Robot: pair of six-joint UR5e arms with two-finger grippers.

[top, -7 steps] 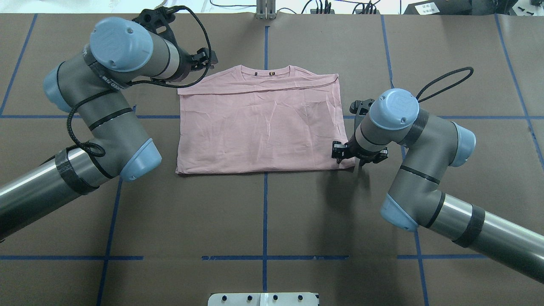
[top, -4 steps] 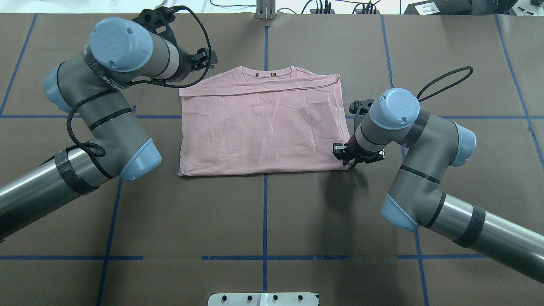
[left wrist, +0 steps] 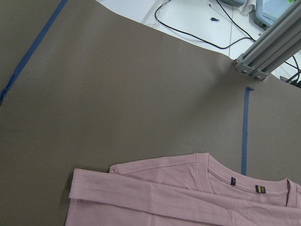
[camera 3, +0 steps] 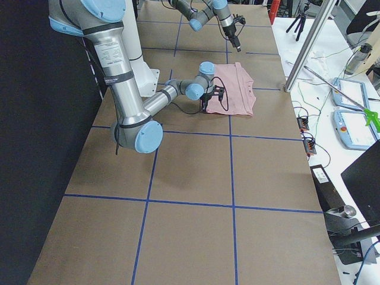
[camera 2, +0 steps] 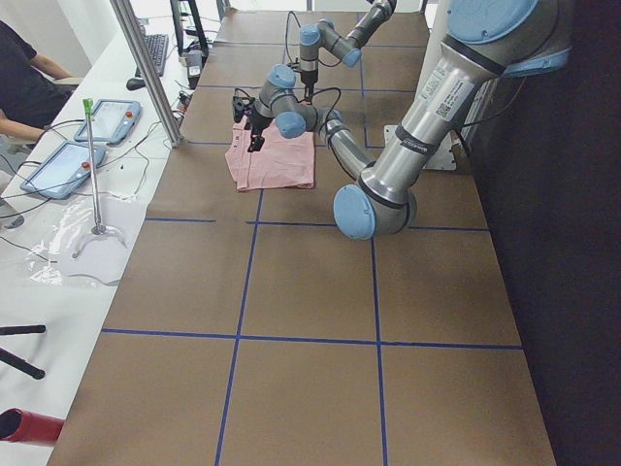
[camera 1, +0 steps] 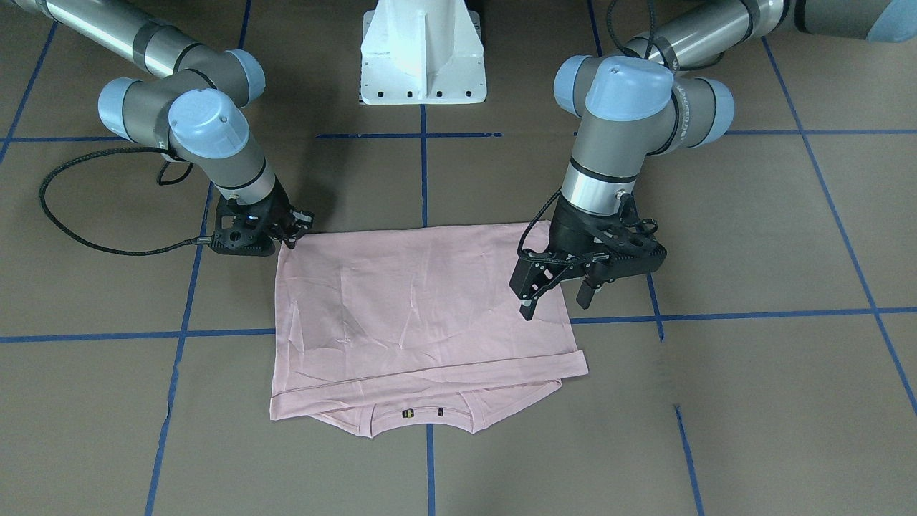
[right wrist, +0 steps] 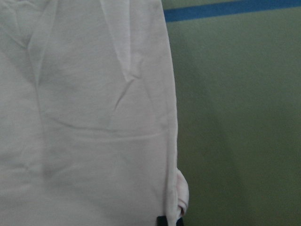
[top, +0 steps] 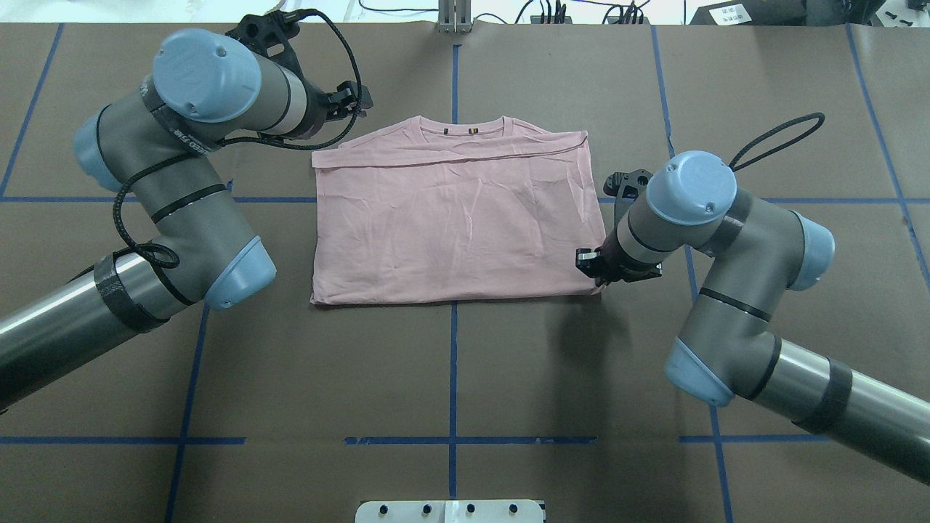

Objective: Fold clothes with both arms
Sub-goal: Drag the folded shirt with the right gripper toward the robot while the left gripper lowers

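The pale pink T-shirt (top: 458, 218) lies folded into a rectangle on the brown table, collar at the far edge. No print shows on it. It also shows in the front-facing view (camera 1: 423, 308). My right gripper (camera 1: 292, 235) is low on the table and shut on the shirt's near right corner; it also shows in the overhead view (top: 600, 274). The right wrist view shows bunched pink cloth (right wrist: 181, 197) at a black fingertip. My left gripper (camera 1: 556, 304) is open and empty, raised above the shirt's far left corner. The left wrist view shows the collar (left wrist: 235, 176) below.
The white pedestal base (camera 1: 423, 57) stands at the near table edge. An aluminium post (top: 454, 16) and cables sit at the far edge. Blue tape lines (top: 453, 363) cross the brown table cover. A side table with tablets (camera 2: 58, 165) and a person is beyond the far edge.
My right gripper has moved to the robot's right, and the whole shirt has slid that way with it. My left arm has stayed still.
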